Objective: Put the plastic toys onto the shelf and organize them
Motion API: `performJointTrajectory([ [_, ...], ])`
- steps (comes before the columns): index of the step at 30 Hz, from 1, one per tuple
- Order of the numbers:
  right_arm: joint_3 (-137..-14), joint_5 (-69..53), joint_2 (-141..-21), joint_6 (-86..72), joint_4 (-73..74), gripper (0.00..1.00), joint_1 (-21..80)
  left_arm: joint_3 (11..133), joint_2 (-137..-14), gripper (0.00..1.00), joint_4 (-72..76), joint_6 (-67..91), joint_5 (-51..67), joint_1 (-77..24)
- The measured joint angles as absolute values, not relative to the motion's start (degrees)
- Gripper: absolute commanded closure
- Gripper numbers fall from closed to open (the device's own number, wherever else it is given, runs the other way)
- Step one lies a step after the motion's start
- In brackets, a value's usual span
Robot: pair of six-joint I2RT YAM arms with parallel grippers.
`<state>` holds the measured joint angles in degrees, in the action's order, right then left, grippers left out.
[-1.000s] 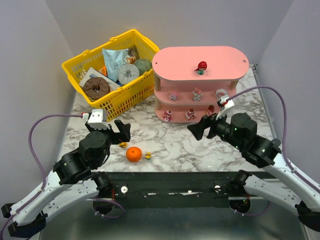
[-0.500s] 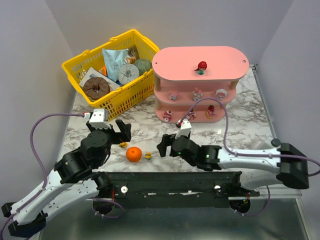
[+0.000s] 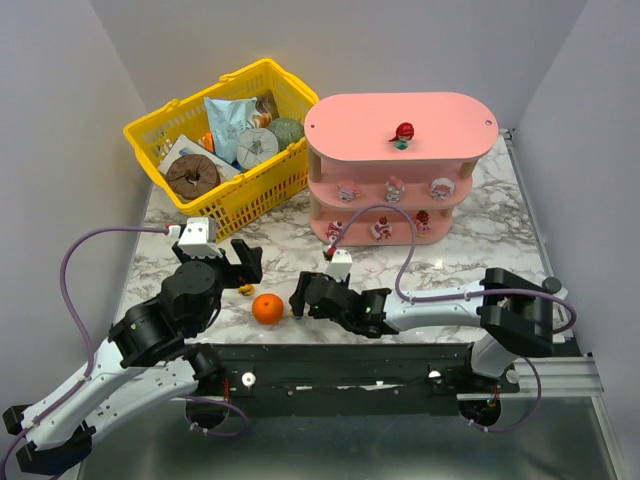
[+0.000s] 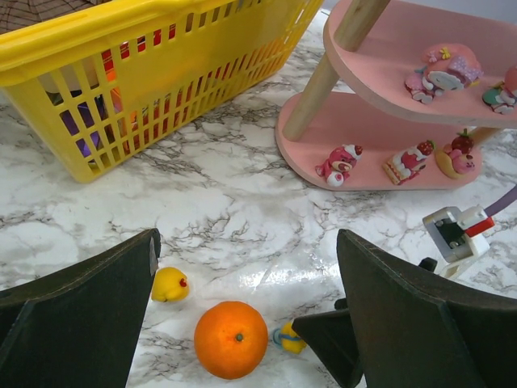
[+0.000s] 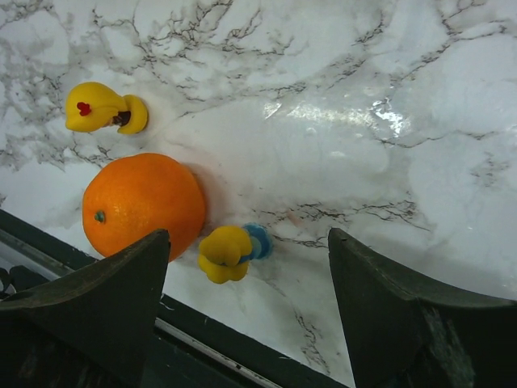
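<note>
A yellow-and-blue toy (image 5: 230, 252) lies on the marble beside the orange ball (image 5: 144, 204), near the table's front edge; it also shows in the left wrist view (image 4: 289, 338). My right gripper (image 5: 249, 242) is open, low over this toy, one finger on each side, not touching it. A yellow toy with a red dot (image 3: 245, 290) lies left of the ball. My left gripper (image 3: 243, 262) is open and empty behind the ball (image 3: 267, 308). The pink shelf (image 3: 400, 120) holds a red toy (image 3: 403, 133) on top and several pink toys (image 4: 339, 164) on the lower tiers.
The yellow basket (image 3: 160, 125) with packaged goods stands at the back left, close to the shelf. The black front rail (image 3: 340, 355) runs just below the ball and the right gripper (image 3: 300, 300). The right arm's cable (image 3: 420, 295) arcs above the marble before the shelf.
My right arm has swung from in front of the shelf leftward and down to the front edge, over the yellow-and-blue toy. The left arm has not moved.
</note>
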<state>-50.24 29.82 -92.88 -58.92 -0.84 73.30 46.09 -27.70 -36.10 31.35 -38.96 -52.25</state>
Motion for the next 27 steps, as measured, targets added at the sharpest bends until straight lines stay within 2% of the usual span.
performJointTrajectory([
  [14,-54.0,27.2,-97.7,-60.2,-0.6,0.35,75.0,46.0,-27.7,0.01,-36.1,32.0,-39.0,-52.2],
  [27,-57.9,27.4,-102.0,-61.1,3.0,0.42,75.0,46.0,-27.2,0.01,-36.1,32.4,-38.9,-52.2],
])
